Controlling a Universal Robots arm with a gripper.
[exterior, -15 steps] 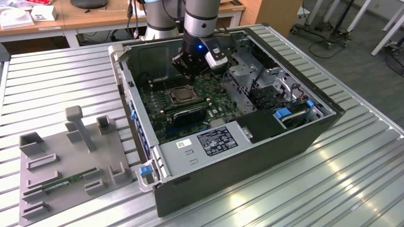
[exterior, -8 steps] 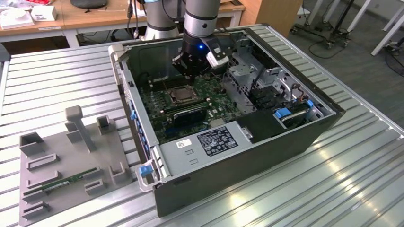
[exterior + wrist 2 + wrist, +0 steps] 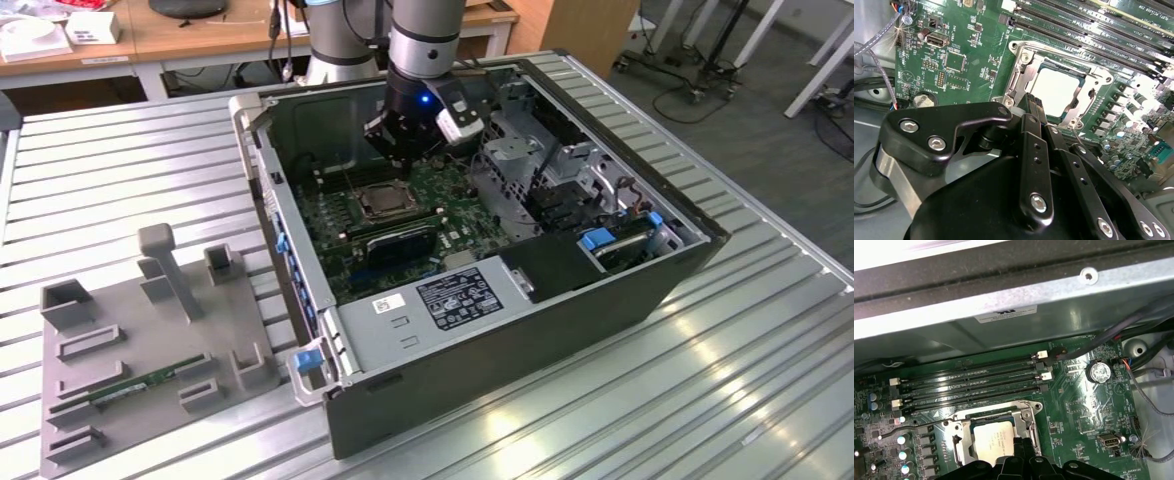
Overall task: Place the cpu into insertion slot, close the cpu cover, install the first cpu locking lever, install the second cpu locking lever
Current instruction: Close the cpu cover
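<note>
The cpu (image 3: pixel 1059 92) lies flat in the insertion slot on the green motherboard (image 3: pixel 964 45), its silvery-tan top facing up. The silvery cpu cover (image 3: pixel 1019 75) is folded down around it, so the slot beneath is mostly hidden. My gripper (image 3: pixel 1034 100) has its black fingers pressed together with nothing between them, tips at the edge of the cover frame. In the first wrist view the gripper (image 3: pixel 1023 442) meets the cover (image 3: pixel 1026 422) beside the cpu (image 3: pixel 991 440). A thin wire lever (image 3: pixel 914 426) runs out from the socket. In the exterior view the gripper (image 3: pixel 400 150) hovers just behind the socket (image 3: pixel 380 203).
Long black memory slots (image 3: pixel 974 380) run beside the socket, with a coin battery (image 3: pixel 1098 372) and loose cables (image 3: pixel 1149 390) nearby. The open computer case (image 3: pixel 300 300) walls in the board. A grey fixture tray (image 3: pixel 80 420) with a green memory stick (image 3: pixel 140 385) sits at the exterior view's left.
</note>
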